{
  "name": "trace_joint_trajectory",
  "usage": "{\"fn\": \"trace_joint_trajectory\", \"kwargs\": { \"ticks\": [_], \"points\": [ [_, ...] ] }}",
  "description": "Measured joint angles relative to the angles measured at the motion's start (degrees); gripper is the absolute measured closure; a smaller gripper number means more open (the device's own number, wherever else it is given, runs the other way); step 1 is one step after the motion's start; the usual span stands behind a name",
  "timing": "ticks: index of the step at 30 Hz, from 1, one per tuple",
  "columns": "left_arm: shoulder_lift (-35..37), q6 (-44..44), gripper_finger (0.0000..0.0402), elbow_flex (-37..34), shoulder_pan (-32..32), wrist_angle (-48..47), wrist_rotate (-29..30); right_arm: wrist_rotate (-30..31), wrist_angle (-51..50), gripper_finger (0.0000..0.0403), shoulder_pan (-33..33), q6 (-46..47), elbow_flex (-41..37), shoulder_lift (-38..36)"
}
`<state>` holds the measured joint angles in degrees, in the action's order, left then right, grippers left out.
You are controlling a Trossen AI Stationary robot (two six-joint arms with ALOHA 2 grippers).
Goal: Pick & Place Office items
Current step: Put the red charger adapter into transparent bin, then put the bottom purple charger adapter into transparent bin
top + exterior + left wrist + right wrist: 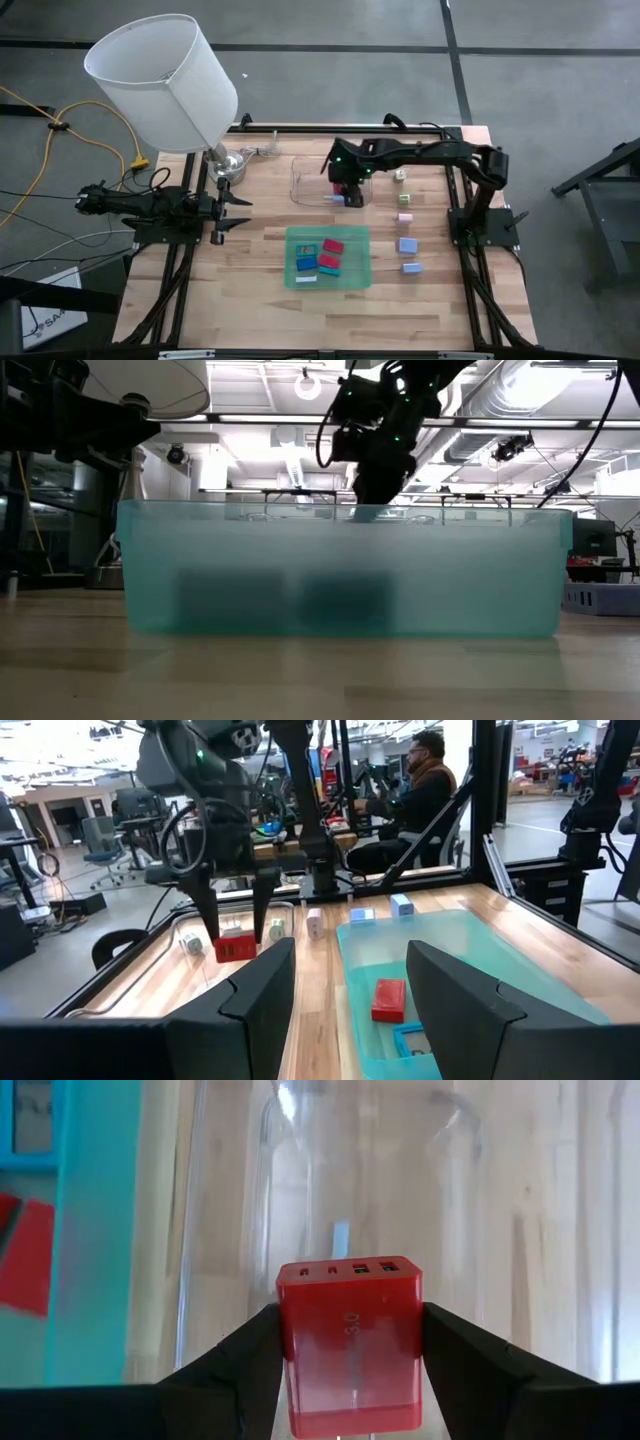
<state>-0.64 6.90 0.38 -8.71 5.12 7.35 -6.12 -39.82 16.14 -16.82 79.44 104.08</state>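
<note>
The red rectangular plastic block (348, 1342) is clamped between the right hand's (348, 1370) fingers, above the clear plastic tray (305, 187). It should be lowered level before release. The left hand (340, 995) waits, fingers apart, empty, well off.
</note>
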Motion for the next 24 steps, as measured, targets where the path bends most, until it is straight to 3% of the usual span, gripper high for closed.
{"fn": "trace_joint_trajectory", "kwargs": {
  "ticks": [24],
  "points": [
    [0.0, 0.0, 0.0215, 0.0, 0.0, 0.3, 0.0, 0.2, -0.2, 0.0165, 0.0, 0.0, 0.0, 4.0]
  ]
}}
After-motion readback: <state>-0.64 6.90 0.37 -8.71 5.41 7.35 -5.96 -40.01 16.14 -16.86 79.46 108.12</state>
